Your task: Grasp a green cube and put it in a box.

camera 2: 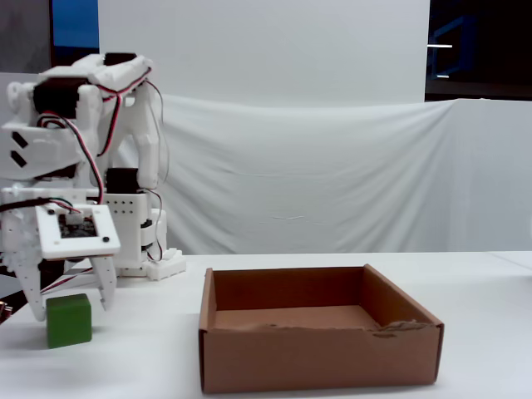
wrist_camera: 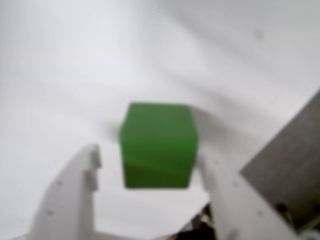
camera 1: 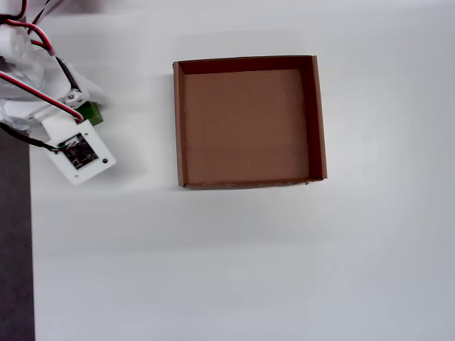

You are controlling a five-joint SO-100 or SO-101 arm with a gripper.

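Note:
The green cube (wrist_camera: 158,145) lies on the white table between my gripper's (wrist_camera: 147,154) two white fingers, and the wrist view is blurred. A gap shows between the left finger and the cube, while the right finger is close against it. In the fixed view the open gripper (camera 2: 69,307) straddles the cube (camera 2: 68,320), its tips reaching down past the cube's top. From overhead only a corner of the cube (camera 1: 92,113) shows from under the arm. The brown cardboard box (camera 1: 178,121) stands empty to the right, also low in the fixed view (camera 2: 320,359).
The table's left edge and a dark floor strip (camera 1: 14,249) run close to the arm in the overhead view. The arm's base (camera 2: 137,241) stands behind the cube. A white cloth backdrop (camera 2: 332,174) closes the rear.

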